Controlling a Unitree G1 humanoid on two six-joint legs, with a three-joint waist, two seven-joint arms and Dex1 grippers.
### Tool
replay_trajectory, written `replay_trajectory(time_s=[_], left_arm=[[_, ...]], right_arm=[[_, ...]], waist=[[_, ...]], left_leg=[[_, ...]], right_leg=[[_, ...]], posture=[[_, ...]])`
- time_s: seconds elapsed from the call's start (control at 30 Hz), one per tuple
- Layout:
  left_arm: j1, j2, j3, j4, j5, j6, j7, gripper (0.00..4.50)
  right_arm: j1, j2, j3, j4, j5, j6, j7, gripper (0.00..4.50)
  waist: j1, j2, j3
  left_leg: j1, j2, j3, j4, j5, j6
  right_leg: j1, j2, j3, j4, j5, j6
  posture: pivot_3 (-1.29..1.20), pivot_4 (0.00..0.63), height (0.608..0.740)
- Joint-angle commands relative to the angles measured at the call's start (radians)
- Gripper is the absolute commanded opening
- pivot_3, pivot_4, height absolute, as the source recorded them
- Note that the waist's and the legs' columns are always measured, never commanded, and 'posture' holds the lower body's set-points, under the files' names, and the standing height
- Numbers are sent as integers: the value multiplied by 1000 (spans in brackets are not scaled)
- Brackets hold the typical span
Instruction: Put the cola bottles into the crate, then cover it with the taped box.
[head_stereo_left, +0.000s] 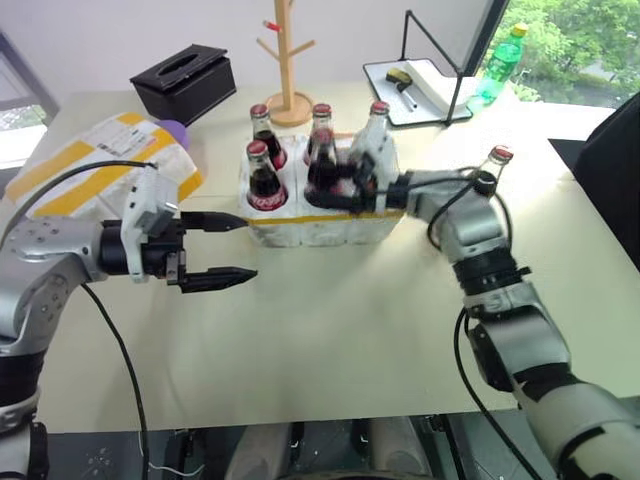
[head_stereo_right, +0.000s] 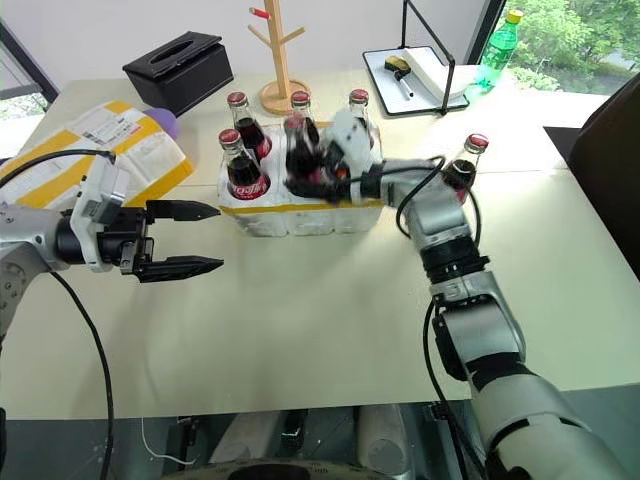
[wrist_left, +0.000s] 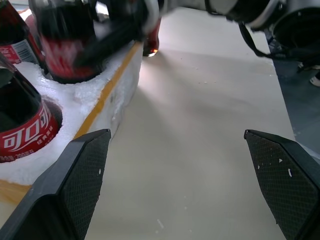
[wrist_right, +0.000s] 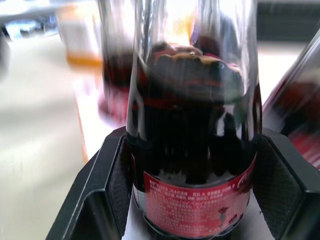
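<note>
A: Cola bottles (head_stereo_left: 265, 172) first: where do they sit from your right gripper (head_stereo_left: 338, 180)?

B: Your right gripper is clamped on one cola bottle (wrist_right: 192, 150), its two black pads pressed against the glass on either side at the level of the red label. That held bottle hangs over the front middle part of the crate (head_stereo_left: 320, 228). Four more bottles stand in the wells around it: two on the far-left side of the gripper, one behind it, one just beside the wrist at the back corner.

A: And the last bottle?

B: It stands on the table (head_stereo_left: 340, 330) behind your right forearm, outside the crate, red cap (head_stereo_left: 501, 154) up.

A: Is the held bottle already seated in its well?

B: You can't quite tell; the base is blurred and hidden behind the fingers, though it looks low against the foam.

A: Your left gripper (head_stereo_left: 232, 250)?

B: Spread wide and holding nothing, pointing across the table at the crate's near-left corner, close beside it but apart.

A: The taped box (head_stereo_left: 95, 165)?

B: Behind your left gripper, lying flat near the table's edge, a purple object (head_stereo_left: 176, 131) at its far corner, a black tissue box (head_stereo_left: 184, 81) farther back.
</note>
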Motion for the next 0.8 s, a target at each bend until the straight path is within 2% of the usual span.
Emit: replay_trajectory(time_s=[0.03, 0.23, 0.3, 0.37, 0.5, 0.63, 0.8], left_arm=[[-24, 1, 18, -12, -8, -11, 3, 4500], [-51, -6, 6, 4, -4, -11, 5, 4500], [-65, -12, -1, 8, -2, -9, 9, 4500], [-75, -17, -7, 10, -1, -8, 10, 4500], [-91, -22, -14, 16, 0, -6, 10, 4500], [-103, -29, -19, 21, -7, -2, 13, 4500], [-124, -53, -43, 34, -5, -3, 10, 4500]], right_arm=[[-16, 7, -14, -22, -3, 8, -3, 2638], [-23, 1, -15, -11, -17, 36, -1, 2638], [-26, 11, -15, 11, -19, 58, -9, 3703], [-23, 19, -11, 19, -28, 56, -17, 4468], [-7, 19, -19, -26, -25, 73, -26, 4468], [43, -24, -53, -169, 0, 134, -44, 4468], [157, -124, -157, -515, 90, 336, -103, 4468]], waist=[[0, 0, 0], [0, 0, 0], [0, 0, 0], [0, -1, 0], [-1, -1, 0], [4, -1, 0], [15, 0, 0]], left_leg=[[0, 0, 0, 0, 0, 0], [0, 0, 0, 0, 0, 0], [0, 0, 0, 0, 0, 0], [0, 0, 0, 0, 0, 0], [1, 0, 0, 0, 0, 0], [1, 0, 0, 0, 0, 0], [-2, -1, -2, 1, 0, 0]], right_leg=[[0, 0, 0, 0, 0, 0], [0, 0, 0, 0, 0, 0], [0, 0, 0, 0, 0, 0], [0, 0, 0, 0, 0, 0], [0, 0, 0, 0, 0, 0], [0, 0, 0, 1, 0, 0], [-1, 0, 1, 0, 0, 0]], posture=[[0, 150, 736], [0, 150, 736], [0, 150, 736], [0, 150, 736], [0, 150, 736], [0, 150, 736], [0, 150, 736]])
